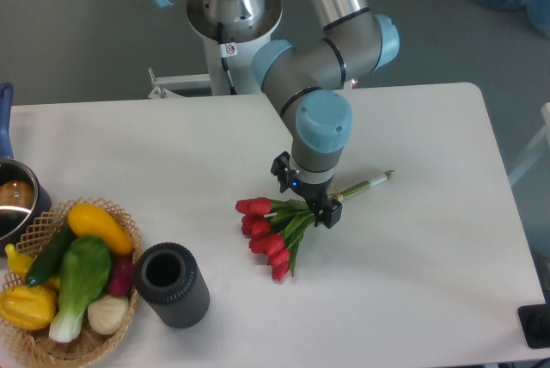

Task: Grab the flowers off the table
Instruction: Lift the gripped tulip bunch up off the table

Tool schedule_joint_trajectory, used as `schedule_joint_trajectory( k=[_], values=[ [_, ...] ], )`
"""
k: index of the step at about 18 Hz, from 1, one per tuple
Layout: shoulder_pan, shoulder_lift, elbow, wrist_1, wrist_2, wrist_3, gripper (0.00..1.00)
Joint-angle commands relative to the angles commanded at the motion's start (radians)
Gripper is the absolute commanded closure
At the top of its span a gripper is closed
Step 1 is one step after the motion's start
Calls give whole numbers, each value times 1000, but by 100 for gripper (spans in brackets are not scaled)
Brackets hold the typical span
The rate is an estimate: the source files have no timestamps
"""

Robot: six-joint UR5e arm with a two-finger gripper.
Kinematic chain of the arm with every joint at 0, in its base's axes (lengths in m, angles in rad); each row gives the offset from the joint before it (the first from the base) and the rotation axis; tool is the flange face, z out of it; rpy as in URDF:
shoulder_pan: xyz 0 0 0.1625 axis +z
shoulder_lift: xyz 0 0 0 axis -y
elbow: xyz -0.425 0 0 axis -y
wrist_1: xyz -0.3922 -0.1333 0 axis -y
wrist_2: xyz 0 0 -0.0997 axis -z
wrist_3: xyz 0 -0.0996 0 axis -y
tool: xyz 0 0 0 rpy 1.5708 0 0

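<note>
The flowers [266, 230], a small bunch of red tulips with green leaves and tied green stems, lie on the white table [430, 239] near its middle, blooms to the lower left and stem ends [378, 180] pointing to the upper right. My gripper [308, 201] is down right over the bunch where the leaves meet the stems. Its two dark fingers [327, 211] stand on either side of the stems. The wrist hides the fingertips, so I cannot tell whether they press on the stems.
A wicker basket [51, 342] with vegetables stands at the front left corner. A dark grey cylindrical cup [170, 286] stands just right of it. A metal pot [15, 200] sits at the left edge. The arm's base [228, 33] is behind the table.
</note>
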Motion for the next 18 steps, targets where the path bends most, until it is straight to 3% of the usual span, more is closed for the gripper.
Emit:
schedule_joint_trajectory(
  k=[3,8,11,13,18],
  values=[
    [-11,-9,0,5,0,-1,21],
    [-18,-20,0,20,3,-73,76],
    [-18,-12,0,26,6,-80,83],
    [-15,-2,2,26,8,-86,100],
    [-11,14,89,6,77,-167,100]
  ],
)
